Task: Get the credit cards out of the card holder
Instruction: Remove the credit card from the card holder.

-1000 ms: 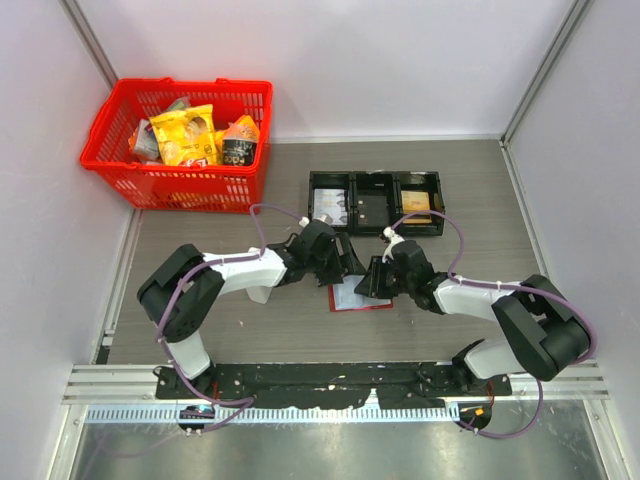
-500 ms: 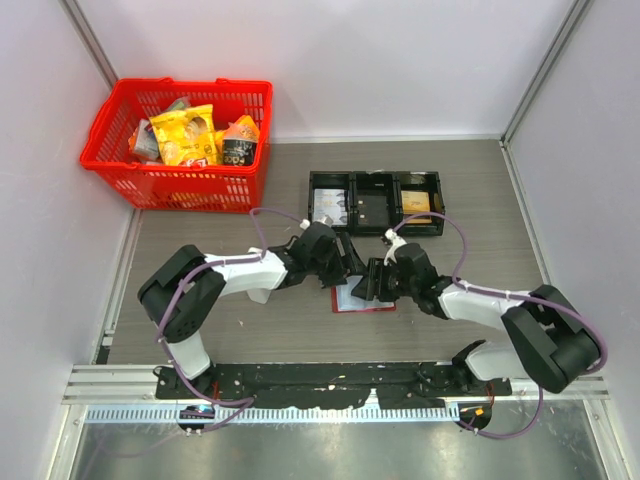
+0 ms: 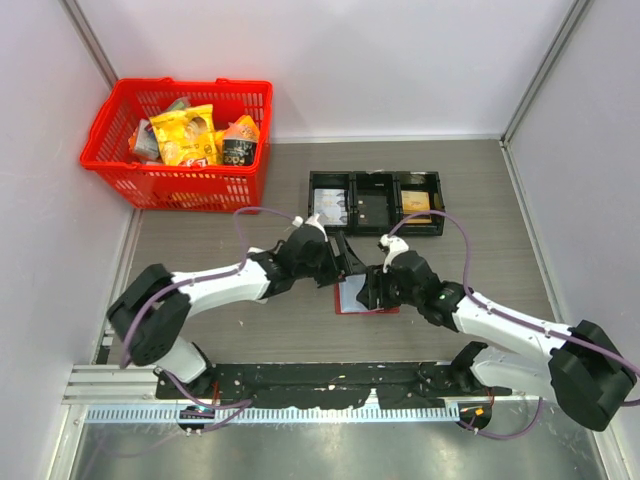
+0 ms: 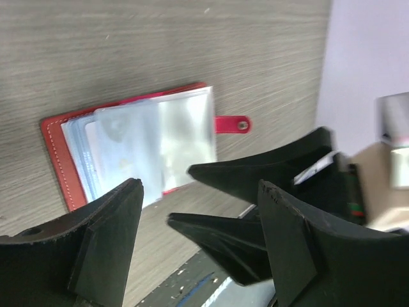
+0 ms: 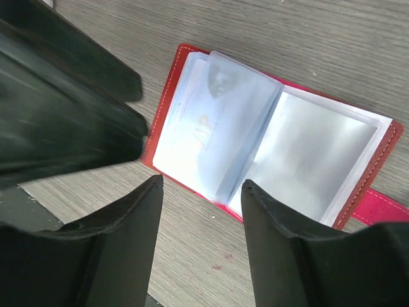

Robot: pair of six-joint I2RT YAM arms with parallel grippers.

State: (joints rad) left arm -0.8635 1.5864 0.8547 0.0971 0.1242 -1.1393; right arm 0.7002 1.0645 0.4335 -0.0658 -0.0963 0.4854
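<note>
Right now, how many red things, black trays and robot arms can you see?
Red things: 2, the basket and the card holder
Black trays: 1, the tray
Robot arms: 2, the left arm and the right arm
Total: 5

Stitched red card holder (image 4: 56,153) looks like smooth leather — its clear plastic sleeves (image 5: 313,147) gleam glossy — lying on a matt, wood-grain table (image 4: 128,45); the red basket (image 3: 190,185) is lattice plastic.
</note>
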